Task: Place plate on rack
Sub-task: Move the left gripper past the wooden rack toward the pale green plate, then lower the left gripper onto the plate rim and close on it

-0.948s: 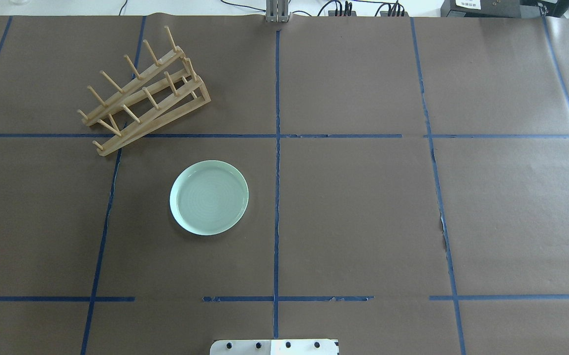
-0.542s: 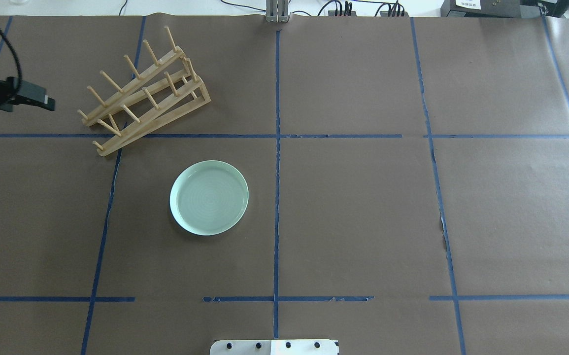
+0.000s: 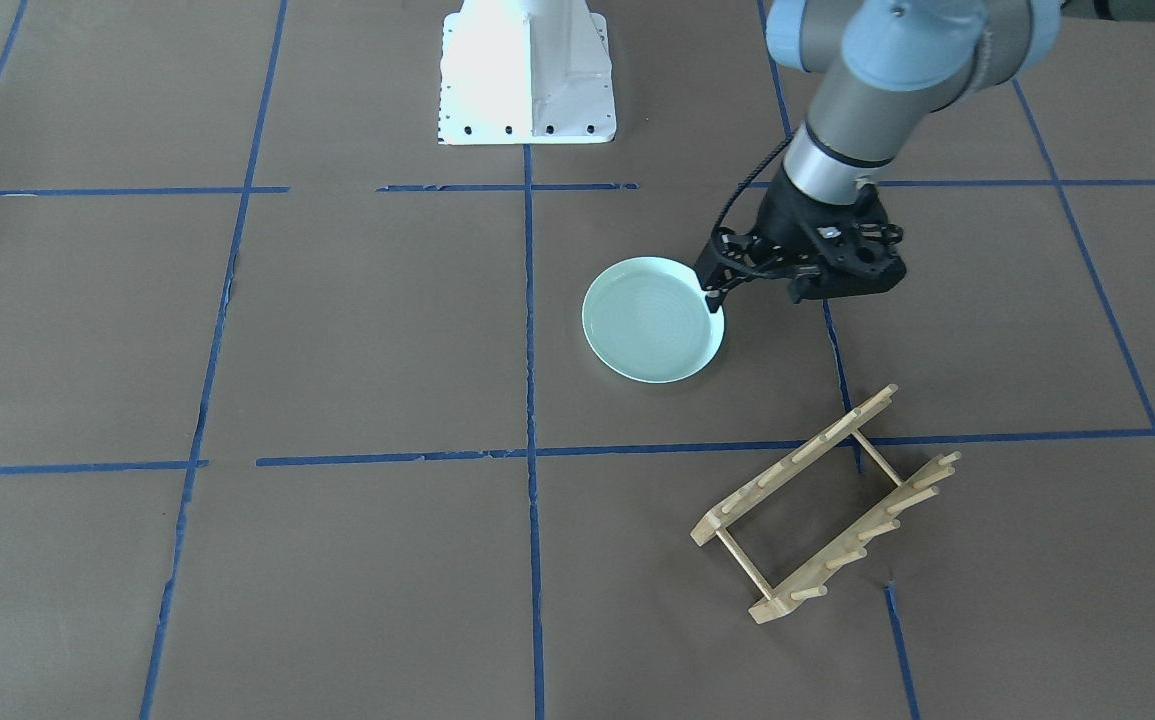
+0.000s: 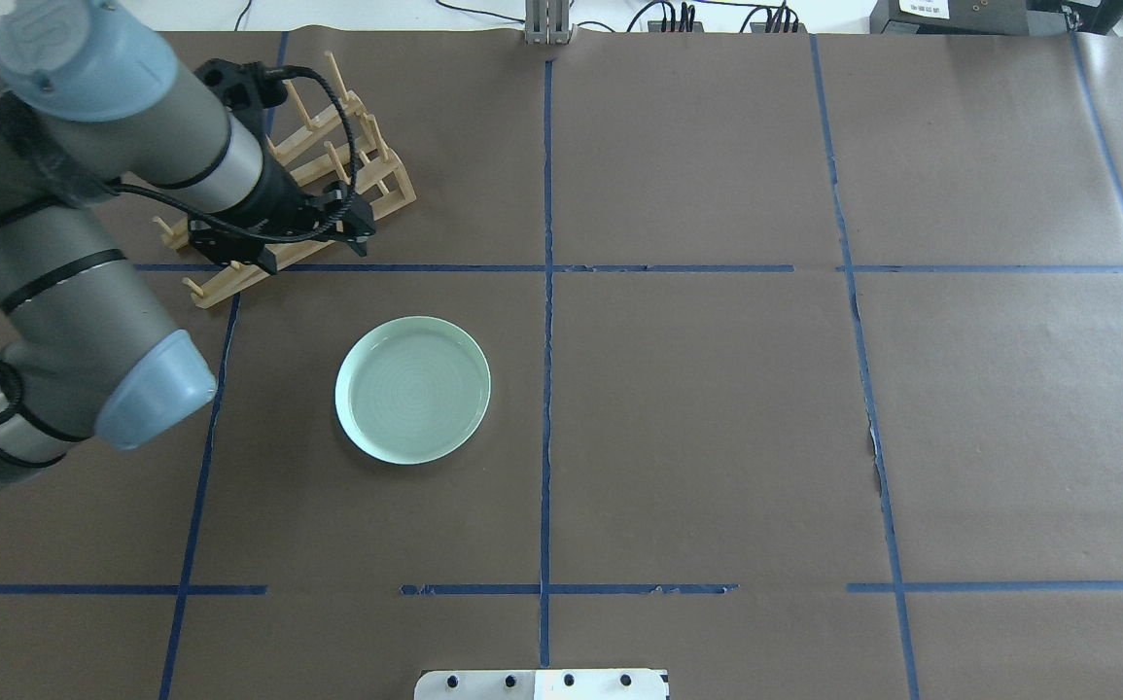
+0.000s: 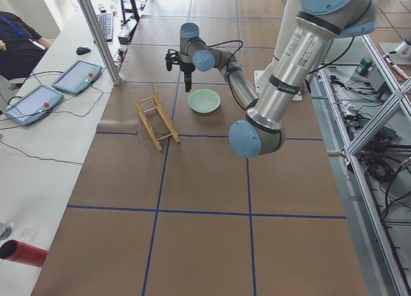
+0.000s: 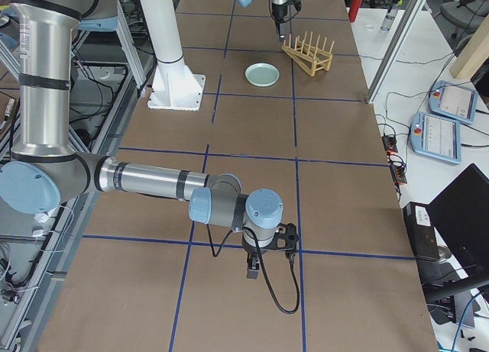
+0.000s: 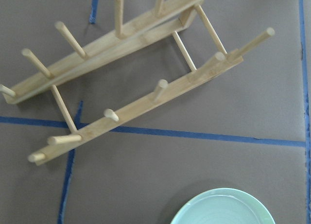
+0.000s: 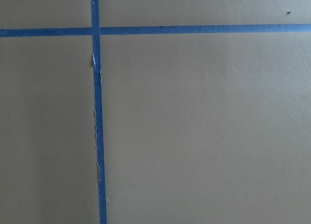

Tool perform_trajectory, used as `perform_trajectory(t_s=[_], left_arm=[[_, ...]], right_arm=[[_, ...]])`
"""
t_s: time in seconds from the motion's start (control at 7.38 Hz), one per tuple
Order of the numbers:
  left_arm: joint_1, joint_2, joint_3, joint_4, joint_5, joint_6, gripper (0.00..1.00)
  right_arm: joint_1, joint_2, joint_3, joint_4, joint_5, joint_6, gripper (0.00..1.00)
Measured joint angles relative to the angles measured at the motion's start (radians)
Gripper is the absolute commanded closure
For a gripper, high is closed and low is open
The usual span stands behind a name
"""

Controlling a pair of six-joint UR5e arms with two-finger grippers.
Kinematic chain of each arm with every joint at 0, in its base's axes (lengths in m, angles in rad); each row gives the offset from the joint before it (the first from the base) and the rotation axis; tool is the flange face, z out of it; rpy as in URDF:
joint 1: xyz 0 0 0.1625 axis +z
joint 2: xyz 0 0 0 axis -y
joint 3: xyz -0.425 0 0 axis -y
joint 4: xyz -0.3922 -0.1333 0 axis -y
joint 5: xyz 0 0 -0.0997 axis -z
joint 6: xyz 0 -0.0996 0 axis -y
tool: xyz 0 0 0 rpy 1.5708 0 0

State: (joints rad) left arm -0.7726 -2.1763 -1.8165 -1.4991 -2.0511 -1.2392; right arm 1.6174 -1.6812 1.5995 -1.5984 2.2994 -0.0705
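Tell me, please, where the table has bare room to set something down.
Bare: the squares across the centre tape line from the plate, and the strip between plate and robot base. Crowded: the far left corner, where the left gripper hangs near plate and rack.

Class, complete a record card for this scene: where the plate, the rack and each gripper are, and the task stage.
plate: flat on the table, face up
rack: on the table, apart from the plate, empty
left gripper: open, empty, high above the table, near plate and rack
right gripper: far from both; empty, open or closed unclear
task stage: plate not yet grasped
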Motion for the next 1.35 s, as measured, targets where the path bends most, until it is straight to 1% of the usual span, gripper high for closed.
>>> perform_trajectory(t_s=[0.14, 0.27, 0.41, 0.68, 0.81, 0.95, 1.22, 1.35], left_arm=[[0.042, -0.086, 0.079, 0.035, 0.015, -0.05, 0.0], [0.078, -0.134, 0.128, 0.038, 0.029, -0.084, 0.0], [0.11, -0.145, 0.144, -0.024, 0.033, -0.124, 0.0], [0.157, -0.085, 0.155, -0.284, 0.041, -0.249, 0.01], [0.168, -0.066, 0.162, -0.344, 0.047, -0.276, 0.01], [0.176, -0.067, 0.166, -0.329, 0.059, -0.286, 0.01], [0.193, -0.123, 0.187, -0.133, 0.078, -0.288, 0.02], [0.198, -0.173, 0.247, -0.068, 0.089, -0.288, 0.07]], right_arm=[[0.0, 0.0, 0.0, 0.0, 0.0, 0.0, 0.0], [0.0, 0.0, 0.0, 0.0, 0.0, 0.0, 0.0], [0.001, 0.0, 0.0, 0.0, 0.0, 0.0, 0.0], [0.0, 0.0, 0.0, 0.0, 0.0, 0.0, 0.0], [0.0, 0.0, 0.0, 0.0, 0.0, 0.0, 0.0], [0.0, 0.0, 0.0, 0.0, 0.0, 0.001, 0.0], [0.001, 0.0, 0.0, 0.0, 0.0, 0.0, 0.0], [0.001, 0.0, 0.0, 0.0, 0.0, 0.0, 0.0]])
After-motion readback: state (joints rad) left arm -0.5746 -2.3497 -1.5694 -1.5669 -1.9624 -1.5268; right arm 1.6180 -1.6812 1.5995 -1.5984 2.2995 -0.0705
